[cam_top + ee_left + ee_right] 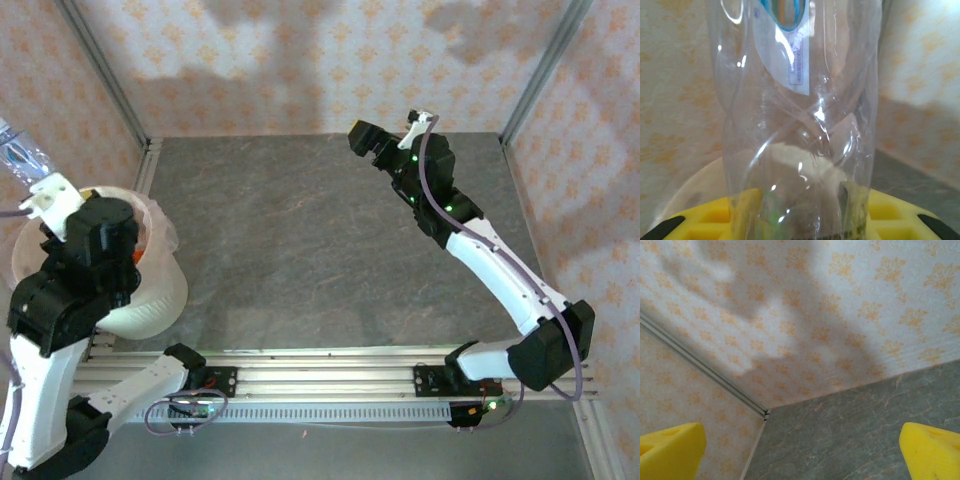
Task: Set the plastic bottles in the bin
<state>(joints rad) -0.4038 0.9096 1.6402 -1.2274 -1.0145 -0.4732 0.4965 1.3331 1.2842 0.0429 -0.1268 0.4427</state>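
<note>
1. The clear bottle is crumpled and see-through. In the overhead view it sits at 10 o'clock, high against the left wall, just past the far-left rim of the bin.
2. Its label is white with blue and orange print. The small lettering is too blurred to read.
3. The left gripper pinches the clear bottle between its yellow fingers, with the bottle standing upright out of them.
4. The left arm rises from 7 o'clock, folds over the bin and points its wrist toward 10 o'clock.
5. The bin is white, bag-lined and round, at 8 o'clock on the table.
6. The right gripper is spread wide and holds nothing. In the overhead view it hangs at 1 o'clock, near the far wall.
7. The right arm climbs from 5 o'clock, bends at 4 o'clock and reaches toward 12 o'clock.
</note>
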